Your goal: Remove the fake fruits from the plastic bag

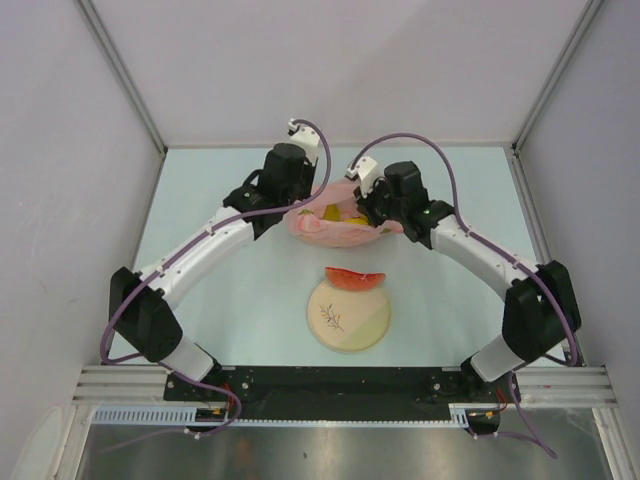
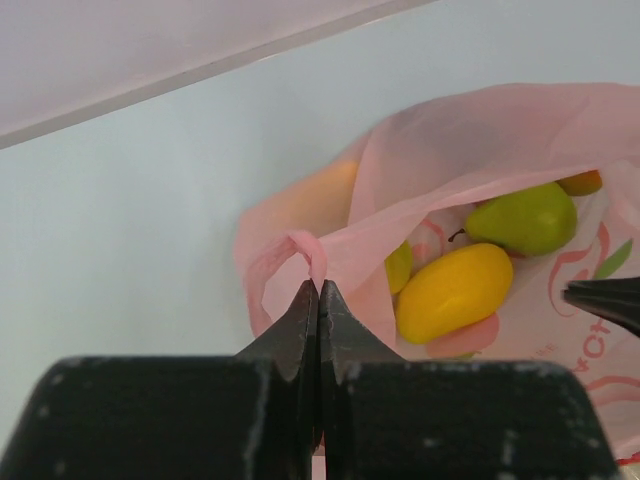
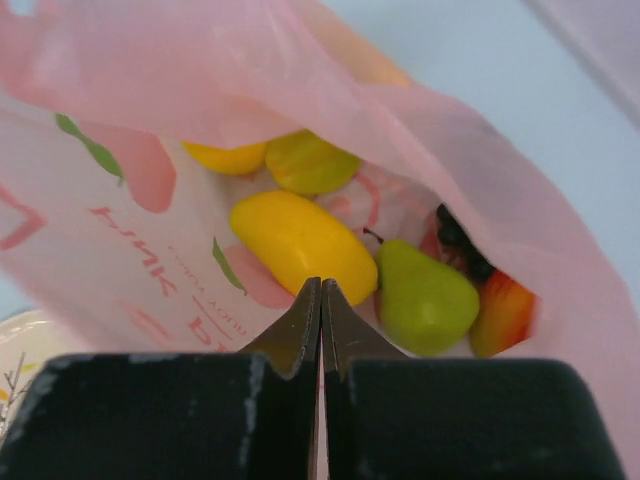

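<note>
**Your surface (image 1: pixel 190 185): 1 bag (image 1: pixel 335 230), 7 fruits (image 3: pixel 425 295) counted, 1 plate (image 1: pixel 365 325)**

- Bag, 1: pink and translucent, lying mid-surface between your two hands with its mouth open. It carries red print and a green leaf motif. The lettering is too skewed to read.
- Fruits in the bag, 6 seen from the right wrist: 1 yellow mango (image 3: pixel 300 240), 1 green pear, 1 yellow piece (image 3: pixel 225 157), 1 yellow-green piece (image 3: pixel 310 162), 1 dark grapes (image 3: pixel 455 238), 1 red-orange piece (image 3: pixel 500 312).
- Fruit out of the bag, 1: red slice (image 1: pixel 354 277), lying on the plate's far rim.
- Plate, 1: cream with a sprig drawing, just on the near side of the bag.
- Left hand (image 2: pixel 318 290): closed, pinching the bag's edge film.
- Right hand (image 3: pixel 320 285): closed at the bag's mouth, in front of the mango. You have nothing visible between its fingers.
</note>
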Controlling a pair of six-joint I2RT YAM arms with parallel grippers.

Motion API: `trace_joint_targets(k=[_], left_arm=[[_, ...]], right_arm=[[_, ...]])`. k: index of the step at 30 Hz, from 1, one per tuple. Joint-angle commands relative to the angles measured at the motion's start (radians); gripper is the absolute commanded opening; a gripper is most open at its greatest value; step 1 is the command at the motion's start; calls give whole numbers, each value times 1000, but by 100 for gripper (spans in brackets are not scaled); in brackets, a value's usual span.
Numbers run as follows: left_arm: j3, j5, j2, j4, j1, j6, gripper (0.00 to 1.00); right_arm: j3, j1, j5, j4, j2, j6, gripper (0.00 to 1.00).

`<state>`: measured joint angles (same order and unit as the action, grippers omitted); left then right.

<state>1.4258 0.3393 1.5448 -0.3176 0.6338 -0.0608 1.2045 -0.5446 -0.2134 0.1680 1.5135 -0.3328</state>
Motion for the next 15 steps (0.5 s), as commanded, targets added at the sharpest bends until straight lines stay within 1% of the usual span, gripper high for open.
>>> trace_joint_targets(k=[1, 2, 3, 5, 7, 8, 10, 15], left_arm=[[4, -26, -32, 15, 32, 1, 0], [-14, -22, -38, 17, 40, 10, 0], [-27, -17, -55, 15, 41, 15, 0], [-77, 1, -75, 20, 40, 41, 0], [-116, 30, -101, 34, 41, 59, 0], [-151, 39, -110, 38, 41, 94, 0], [-175, 52, -123, 48, 40, 111, 0], [-183, 47, -114, 61, 41, 144, 0]], right_arm=[[12, -6, 43, 25, 65, -44, 0], [12, -12, 33, 106, 74, -67, 0], [10, -18, 26, 146, 82, -84, 0], [7, -26, 22, 250, 103, -65, 0], [-17, -26, 16, 284, 120, -3, 0], [-28, -22, 17, 291, 126, 14, 0], [-36, 0, 23, 277, 132, 38, 0], [-34, 43, 120, 79, 100, 37, 0]])
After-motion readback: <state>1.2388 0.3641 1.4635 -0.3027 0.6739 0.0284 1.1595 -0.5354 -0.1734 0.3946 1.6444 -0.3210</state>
